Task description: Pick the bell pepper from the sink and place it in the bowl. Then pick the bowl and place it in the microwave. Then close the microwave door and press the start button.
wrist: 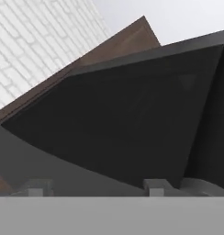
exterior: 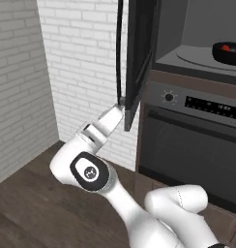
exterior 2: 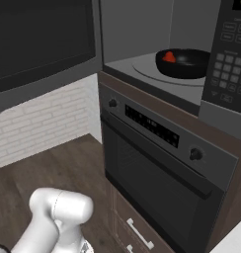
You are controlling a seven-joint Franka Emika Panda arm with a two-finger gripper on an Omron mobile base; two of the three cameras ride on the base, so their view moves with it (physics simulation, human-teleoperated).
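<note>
Overhead, microwave door (exterior: 138,58) swung open, lower grey edge meeting the white arm's hand near its corner. Beside it, microwave (exterior 2: 157,34) cavity exposed, light grey inside, round turntable (exterior 2: 157,71) on its floor. Below, oven (exterior 2: 157,168) with knob (exterior 2: 195,153) and dark display (exterior 2: 152,126), bar handle across its door. On the turntable, black bowl (exterior 2: 184,64), well inside the cavity. Inside the bowl, bright red bell pepper (exterior 2: 168,57). Up against the door panel, jaws (wrist: 93,186): tips barely showing, released or clenched impossible to tell.
</note>
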